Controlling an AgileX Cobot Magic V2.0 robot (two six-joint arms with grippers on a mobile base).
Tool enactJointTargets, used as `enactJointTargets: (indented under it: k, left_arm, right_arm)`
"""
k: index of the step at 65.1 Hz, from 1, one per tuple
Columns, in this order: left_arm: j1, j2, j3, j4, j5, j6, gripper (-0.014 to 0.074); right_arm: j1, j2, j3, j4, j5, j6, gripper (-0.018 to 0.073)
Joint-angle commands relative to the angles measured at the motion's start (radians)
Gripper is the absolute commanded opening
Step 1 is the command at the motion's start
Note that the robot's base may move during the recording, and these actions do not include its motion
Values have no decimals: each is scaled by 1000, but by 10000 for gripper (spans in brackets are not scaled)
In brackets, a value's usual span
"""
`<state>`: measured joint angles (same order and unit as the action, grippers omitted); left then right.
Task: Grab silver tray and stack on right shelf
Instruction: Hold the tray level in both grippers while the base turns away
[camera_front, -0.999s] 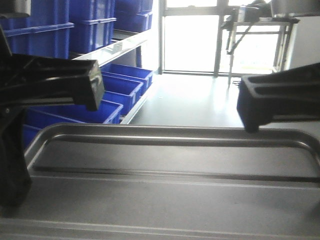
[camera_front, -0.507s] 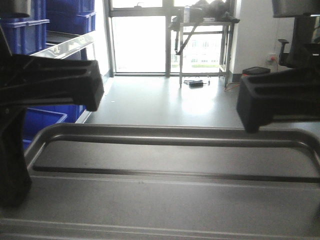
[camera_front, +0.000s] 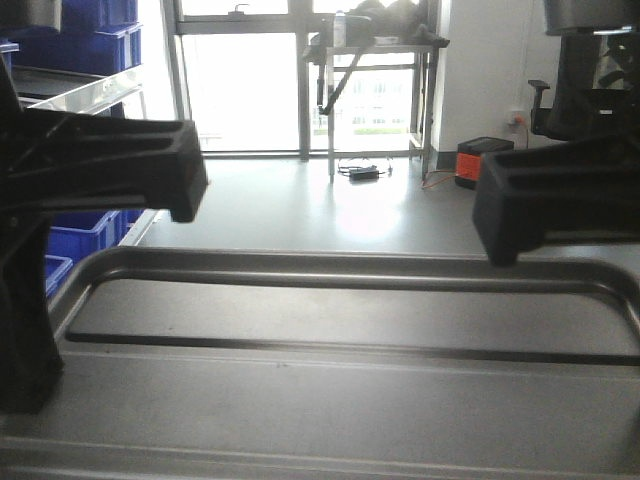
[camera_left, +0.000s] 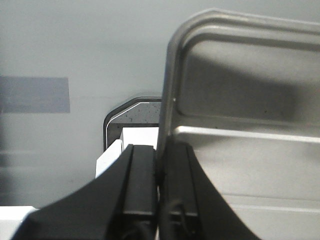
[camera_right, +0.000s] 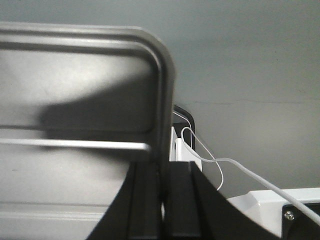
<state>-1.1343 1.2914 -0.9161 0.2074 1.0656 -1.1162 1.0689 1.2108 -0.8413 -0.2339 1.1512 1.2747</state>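
The silver tray (camera_front: 340, 400) fills the lower half of the front view, held level in the air, with its raised ridges running across. My left gripper (camera_front: 178, 172) is shut on the tray's left rim and my right gripper (camera_front: 497, 215) on its right rim. In the left wrist view the black fingers (camera_left: 142, 165) of the left gripper (camera_left: 159, 152) pinch the rim of the tray (camera_left: 240, 165). The right wrist view shows the right gripper (camera_right: 162, 170) clamped the same way on the tray (camera_right: 75, 175). The right shelf is out of view.
Blue bins (camera_front: 85, 240) on a rack stand at the far left. Ahead lies open grey floor up to bright glass doors, with a metal table (camera_front: 370, 45) before them. An orange box (camera_front: 480, 160) and a dark chair (camera_front: 590, 90) stand at the right.
The whole background has slid leftward: the blue bins moved nearly out of frame, and the orange box and chair came in. Tray and both grippers kept their places in the frame.
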Motion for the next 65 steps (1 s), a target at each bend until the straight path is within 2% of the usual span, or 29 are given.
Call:
enactJointTargets:
  k: [1,65]
  left_arm:
    - [-5,-26,-27,47,32,-15,-99]
    - [-5,-26,-27,56,36,-15,-99]
  right_arm:
    - [2,-24,-25,-29,152,-6,59]
    - [2,-24,-25,-30,145,-6,59]
